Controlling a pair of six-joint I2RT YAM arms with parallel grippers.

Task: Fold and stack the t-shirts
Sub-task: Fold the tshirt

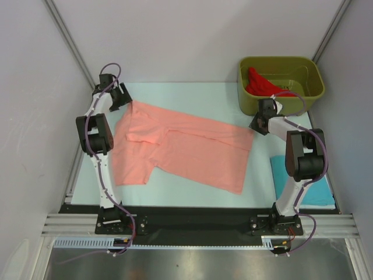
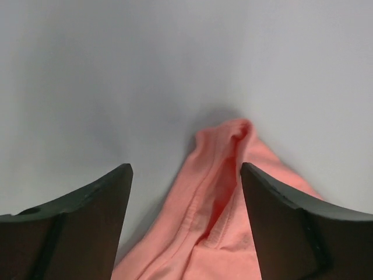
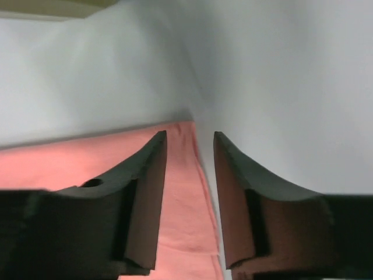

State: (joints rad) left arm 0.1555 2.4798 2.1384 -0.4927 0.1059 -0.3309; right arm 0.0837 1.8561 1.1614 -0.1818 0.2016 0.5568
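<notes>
The salmon-pink t-shirt (image 1: 180, 149) lies spread across the middle of the table. My left gripper (image 1: 127, 100) is open at its far left corner; in the left wrist view a bunched sleeve hem (image 2: 224, 192) lies between the spread fingers (image 2: 87, 221). My right gripper (image 1: 256, 124) is open at the shirt's far right corner; the pink edge (image 3: 186, 192) lies between its fingers (image 3: 145, 198). The turquoise-blue t-shirt (image 1: 317, 189) lies folded at the near right. The bright red t-shirt (image 1: 262, 86) sits in the tub.
An olive-green plastic tub (image 1: 312, 79) stands at the far right corner. White walls enclose the table on the left, back and right. A black rail runs along the near edge by the arm bases.
</notes>
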